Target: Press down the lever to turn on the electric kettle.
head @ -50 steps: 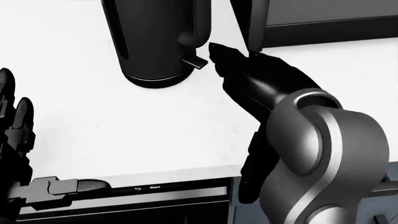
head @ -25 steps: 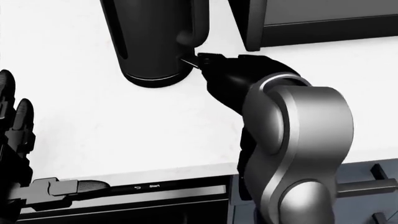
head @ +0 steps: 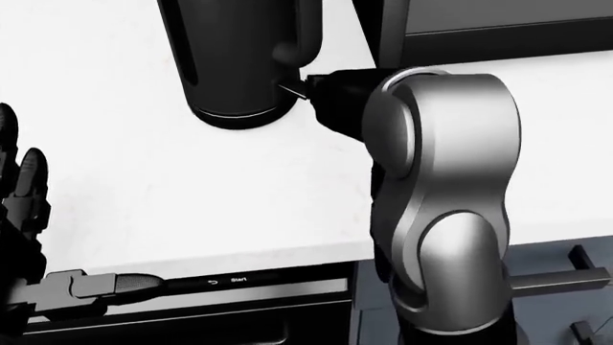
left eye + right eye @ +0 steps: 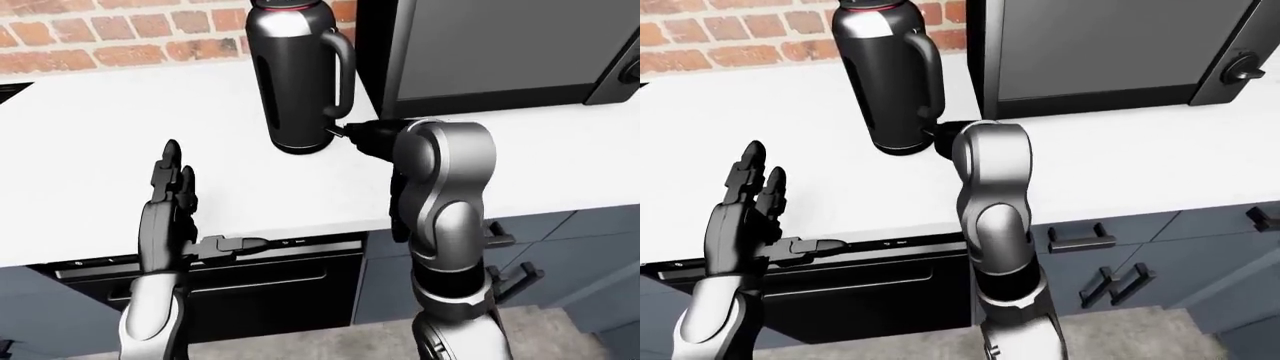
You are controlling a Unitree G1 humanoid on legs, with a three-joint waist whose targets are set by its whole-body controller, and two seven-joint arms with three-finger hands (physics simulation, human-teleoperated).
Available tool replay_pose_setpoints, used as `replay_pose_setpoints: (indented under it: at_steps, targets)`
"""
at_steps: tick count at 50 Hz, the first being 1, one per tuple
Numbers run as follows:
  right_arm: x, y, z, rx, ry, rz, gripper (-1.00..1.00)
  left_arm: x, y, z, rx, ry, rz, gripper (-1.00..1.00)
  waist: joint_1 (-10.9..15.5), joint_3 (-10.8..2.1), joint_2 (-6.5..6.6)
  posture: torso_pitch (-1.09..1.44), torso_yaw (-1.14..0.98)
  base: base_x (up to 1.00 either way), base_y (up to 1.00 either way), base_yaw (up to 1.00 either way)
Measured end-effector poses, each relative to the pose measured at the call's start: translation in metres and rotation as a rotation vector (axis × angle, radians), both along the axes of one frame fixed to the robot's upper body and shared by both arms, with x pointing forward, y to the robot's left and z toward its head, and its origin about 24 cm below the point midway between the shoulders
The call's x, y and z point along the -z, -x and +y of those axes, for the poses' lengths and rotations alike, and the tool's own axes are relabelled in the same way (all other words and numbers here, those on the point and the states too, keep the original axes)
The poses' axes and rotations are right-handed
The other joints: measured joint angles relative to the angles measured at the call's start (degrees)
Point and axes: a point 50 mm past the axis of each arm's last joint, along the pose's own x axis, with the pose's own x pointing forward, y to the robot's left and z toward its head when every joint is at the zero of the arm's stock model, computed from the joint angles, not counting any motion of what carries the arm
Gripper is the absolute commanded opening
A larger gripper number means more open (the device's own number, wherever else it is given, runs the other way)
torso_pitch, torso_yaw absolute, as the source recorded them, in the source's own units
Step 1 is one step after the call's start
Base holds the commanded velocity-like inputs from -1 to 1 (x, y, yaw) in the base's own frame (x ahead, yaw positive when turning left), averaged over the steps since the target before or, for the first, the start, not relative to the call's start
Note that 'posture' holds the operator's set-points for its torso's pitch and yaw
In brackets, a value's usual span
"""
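In my head view the right hand (image 3: 321,90) touches the kettle (image 4: 292,75) lever (image 3: 293,89), its fingers' state unclear; the left-eye view shows my left hand (image 4: 170,187) open.

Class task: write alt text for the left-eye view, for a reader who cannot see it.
The robot's right hand reaches the lever at the base of a black electric kettle standing on a white counter. Its left hand hovers open, apart from the kettle.

Black kettle (image 4: 295,75) upright on counter, lever (image 3: 292,89) at base
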Motion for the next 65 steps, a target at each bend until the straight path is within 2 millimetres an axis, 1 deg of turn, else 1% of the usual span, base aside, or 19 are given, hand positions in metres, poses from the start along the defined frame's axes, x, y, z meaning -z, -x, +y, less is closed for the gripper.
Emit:
replay_pose_setpoints:
  at_steps: [12, 18, 31, 40, 44, 49, 53, 56, 65]
  targets:
    - [-0.005, -0.01, 0.006, -0.009, 0.025, 0.027, 1.0, 0.0, 0.001, -0.001, 0.002, 0.0, 0.001, 1.0, -0.11, 0.03, 0.1, 0.0, 0.0, 0.0, 0.0, 0.0]
    - [-0.004, -0.016, 0.008, -0.012, 0.036, 0.036, 1.0, -0.001, 0.001, 0.0, 0.0, 0.001, 0.001, 1.0, -0.08, 0.08, 0.11, 0.0, 0.0, 0.0, 0.0, 0.0]
    - [0.004, -0.031, 0.013, -0.01, 0.047, 0.064, 1.0, 0.001, 0.001, 0.0, -0.004, 0.002, 0.001, 1.0, 0.06, 0.0, 0.08, 0.0, 0.0, 0.0, 0.0, 0.0]
    - [0.007, -0.043, 0.015, -0.015, 0.042, 0.105, 1.0, 0.001, 0.002, 0.0, -0.005, 0.003, -0.004, 1.0, -0.07, -0.39, 0.05, 0.0, 0.0, 0.0, 0.0, 0.0]
    - [0.008, -0.05, 0.015, -0.015, 0.043, 0.112, 1.0, 0.002, 0.002, 0.0, -0.003, 0.004, -0.001, 1.0, -0.04, -0.35, 0.07, 0.0, 0.0, 0.0, 0.0, 0.0]
    - [0.01, -0.062, 0.013, -0.006, 0.046, 0.129, 1.0, 0.002, 0.002, 0.001, -0.003, 0.004, -0.002, 1.0, 0.11, -0.36, 0.01, 0.0, 0.0, 0.0, 0.0, 0.0]
    - [0.014, -0.068, 0.008, 0.033, 0.044, 0.119, 1.0, 0.0, 0.004, 0.002, -0.008, 0.001, -0.011, 1.0, 0.39, -0.01, -0.2, 0.0, 0.0, 0.0, 0.0, 0.0]
    - [0.013, -0.072, 0.007, 0.044, 0.041, 0.119, 1.0, 0.002, 0.003, 0.003, -0.015, 0.001, -0.004, 1.0, 0.58, 0.15, -0.26, 0.0, 0.0, 0.0, 0.0, 0.0]
    - [0.016, -0.084, 0.009, 0.047, 0.027, 0.128, 1.0, 0.001, 0.002, 0.002, -0.011, 0.001, -0.004, 1.0, 1.07, -0.19, -0.73, 0.0, 0.0, 0.0, 0.0, 0.0]
